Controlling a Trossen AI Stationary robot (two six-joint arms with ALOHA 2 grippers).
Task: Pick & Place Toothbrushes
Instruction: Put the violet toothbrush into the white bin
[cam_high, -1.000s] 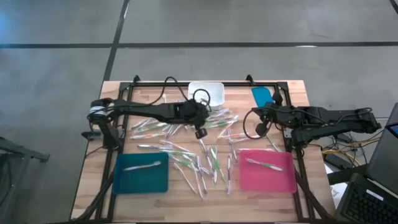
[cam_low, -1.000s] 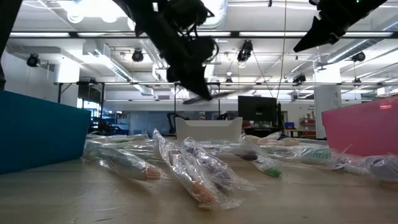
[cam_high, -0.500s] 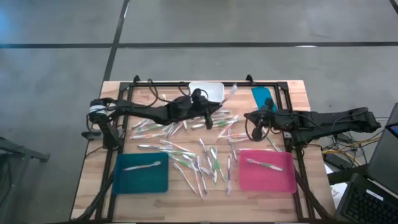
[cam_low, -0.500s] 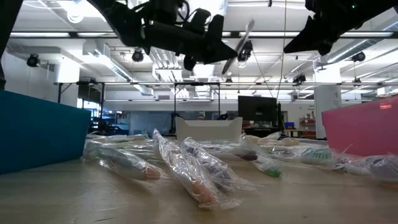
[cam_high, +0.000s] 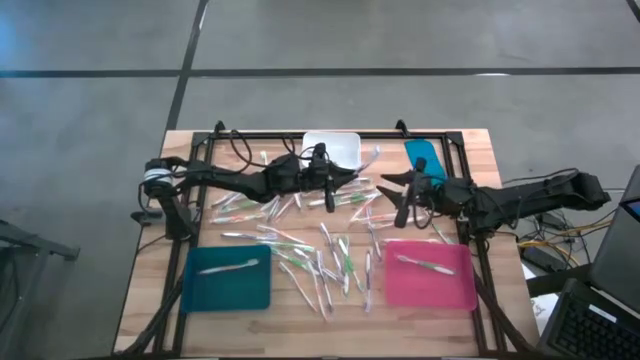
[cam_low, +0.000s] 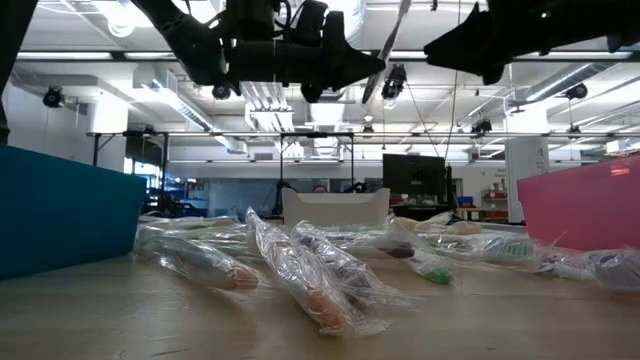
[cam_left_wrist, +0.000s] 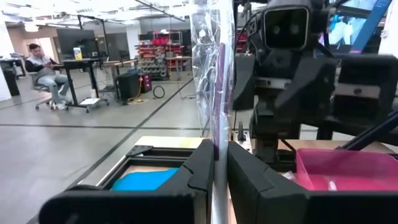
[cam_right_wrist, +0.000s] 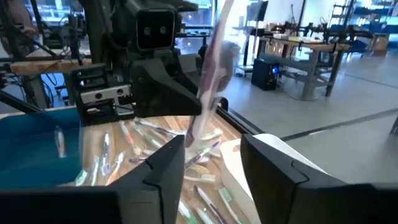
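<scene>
Clamped in the left gripper (cam_left_wrist: 214, 168) jaws: a wrapped toothbrush (cam_left_wrist: 213, 68), held above the tabletop (cam_high: 480, 150), long axis upright. Just beyond, facing it: right gripper (cam_right_wrist: 211, 152), jaws parted, toothbrush standing dead ahead between them, not yet touched.

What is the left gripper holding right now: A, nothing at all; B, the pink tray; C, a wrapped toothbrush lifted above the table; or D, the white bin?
C: the left gripper is shut on a wrapped toothbrush that stands up between its fingers, held in the air above the table and facing the right gripper.
</scene>
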